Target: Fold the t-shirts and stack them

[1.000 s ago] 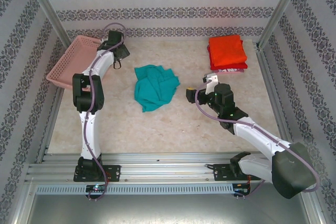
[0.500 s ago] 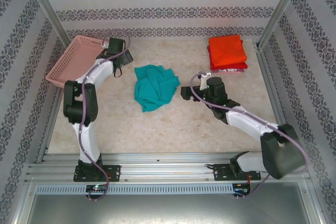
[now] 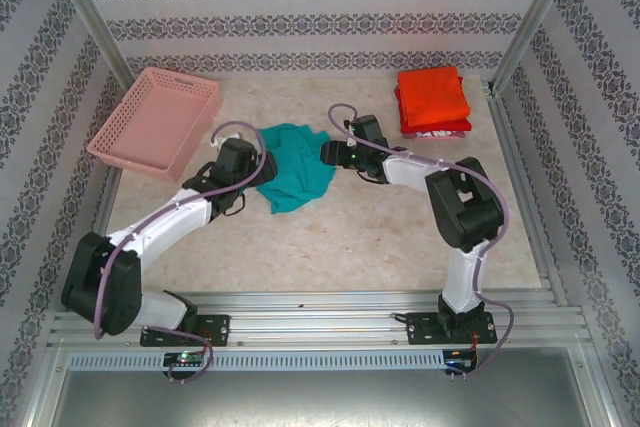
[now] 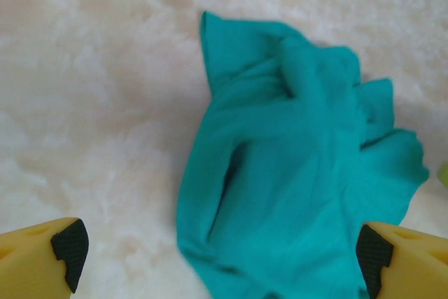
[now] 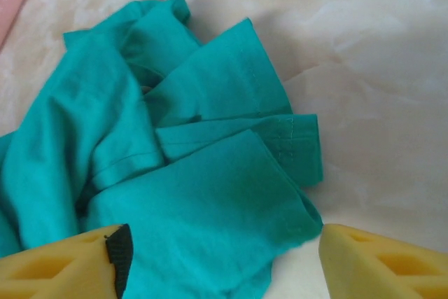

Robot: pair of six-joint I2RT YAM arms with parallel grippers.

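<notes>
At mid desk (image 3: 380,237) | crumpled teal cloth t-shirt (image 3: 295,169) is lying unfolded | left tool (image 4: 217,246) and right tool (image 5: 224,250) are hovering at its edges, both released | folded orange-red shirt stack (image 3: 432,97) is sitting far-right | this fold-and-stack seemingly remaining

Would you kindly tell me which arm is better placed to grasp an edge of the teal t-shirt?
Probably the right: the right gripper stands open around a hemmed corner of the teal t-shirt. The left gripper, also open, faces the t-shirt's crumpled left edge.
</notes>
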